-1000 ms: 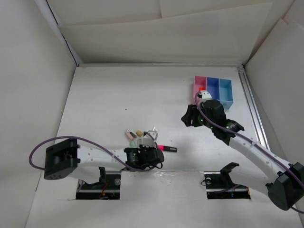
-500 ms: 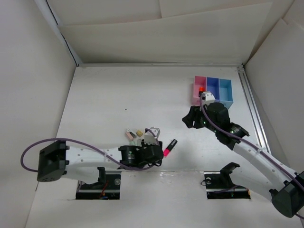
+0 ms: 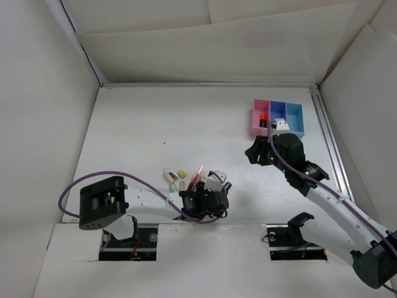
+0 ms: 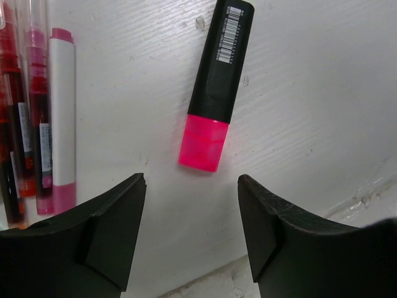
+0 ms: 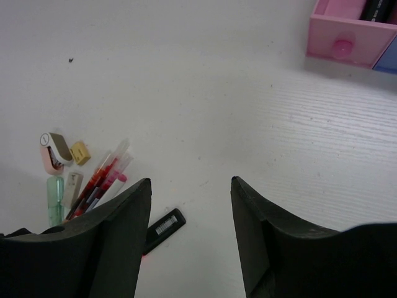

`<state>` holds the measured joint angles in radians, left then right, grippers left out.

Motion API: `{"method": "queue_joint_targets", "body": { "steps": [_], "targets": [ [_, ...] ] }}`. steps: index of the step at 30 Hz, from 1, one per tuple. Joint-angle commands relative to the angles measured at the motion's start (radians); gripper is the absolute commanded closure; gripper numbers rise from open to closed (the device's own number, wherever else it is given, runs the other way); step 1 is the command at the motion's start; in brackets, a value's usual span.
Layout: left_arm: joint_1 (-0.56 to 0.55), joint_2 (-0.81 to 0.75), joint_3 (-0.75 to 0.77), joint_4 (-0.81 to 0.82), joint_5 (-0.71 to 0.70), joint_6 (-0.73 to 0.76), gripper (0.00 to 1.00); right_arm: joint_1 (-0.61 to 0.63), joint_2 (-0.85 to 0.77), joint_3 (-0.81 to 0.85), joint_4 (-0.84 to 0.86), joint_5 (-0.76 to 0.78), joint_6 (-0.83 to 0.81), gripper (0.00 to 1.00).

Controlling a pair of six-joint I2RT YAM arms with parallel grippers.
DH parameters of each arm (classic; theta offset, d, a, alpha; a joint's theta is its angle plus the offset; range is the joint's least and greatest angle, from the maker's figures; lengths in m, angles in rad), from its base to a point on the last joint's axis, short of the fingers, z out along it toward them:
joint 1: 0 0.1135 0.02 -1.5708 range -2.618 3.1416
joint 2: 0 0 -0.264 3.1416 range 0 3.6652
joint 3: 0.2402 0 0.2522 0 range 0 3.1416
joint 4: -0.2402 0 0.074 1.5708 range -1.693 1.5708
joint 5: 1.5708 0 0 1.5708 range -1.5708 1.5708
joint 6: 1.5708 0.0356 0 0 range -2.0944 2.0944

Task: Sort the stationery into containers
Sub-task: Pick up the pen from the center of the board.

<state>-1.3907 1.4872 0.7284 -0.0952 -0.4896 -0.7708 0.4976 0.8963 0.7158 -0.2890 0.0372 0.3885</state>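
Left gripper (image 4: 191,186): jaws open, empty, above pink-capped highlighter (image 4: 217,74) lying flat near the bench's near edge. Right gripper (image 5: 191,186): jaws open, empty, near containers (image 3: 278,110) toward the far right corner

Left wrist: cannot follow the pens (image 4: 25,105) past the left and top edges. Cannot count them (barrels overlap).

Right wrist: catch only the near wall and a strip of the inside of the pink bin (image 5: 347,37), cut by the top edge. Cannot name the black things (image 5: 375,9) in it, cut the same way. Just a sliver of the dark blue bin (image 5: 389,59) at the right edge. Barely see the cap end of the highlighter (image 5: 164,226), tucked behind a finger (image 5: 118,242) of the right gripper (image 5: 190,183).

Top: see only the highlighter's black tail past the left gripper. Cannot name the orange-and-black speck (image 3: 263,119) in the pink bin (too small).
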Motion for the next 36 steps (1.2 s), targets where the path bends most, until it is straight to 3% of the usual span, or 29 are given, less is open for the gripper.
{"method": "queue_joint_targets", "body": {
  "steps": [1, 9, 23, 29, 30, 36],
  "targets": [
    [-0.002, 0.014, 0.034, 0.064, -0.015, 0.064, 0.43, -0.005, -0.013, 0.001, 0.039, -0.022, -0.004, 0.41],
    [-0.002, 0.096, 0.074, 0.084, -0.044, 0.122, 0.43, -0.014, -0.013, 0.001, 0.048, -0.031, -0.013, 0.41],
    [-0.002, 0.180, 0.065, 0.106, -0.075, 0.113, 0.65, -0.033, -0.022, 0.001, 0.057, -0.051, -0.022, 0.41],
    [-0.002, 0.189, 0.065, 0.065, -0.107, 0.087, 0.82, -0.033, -0.022, 0.001, 0.057, -0.042, -0.022, 0.41],
    [-0.002, 0.177, 0.065, 0.055, -0.121, 0.078, 0.86, -0.033, -0.022, 0.001, 0.057, -0.042, -0.022, 0.41],
    [-0.002, 0.029, 0.055, 0.017, -0.130, 0.030, 0.90, -0.033, -0.011, 0.010, 0.057, -0.091, -0.040, 0.41]
  ]
}}
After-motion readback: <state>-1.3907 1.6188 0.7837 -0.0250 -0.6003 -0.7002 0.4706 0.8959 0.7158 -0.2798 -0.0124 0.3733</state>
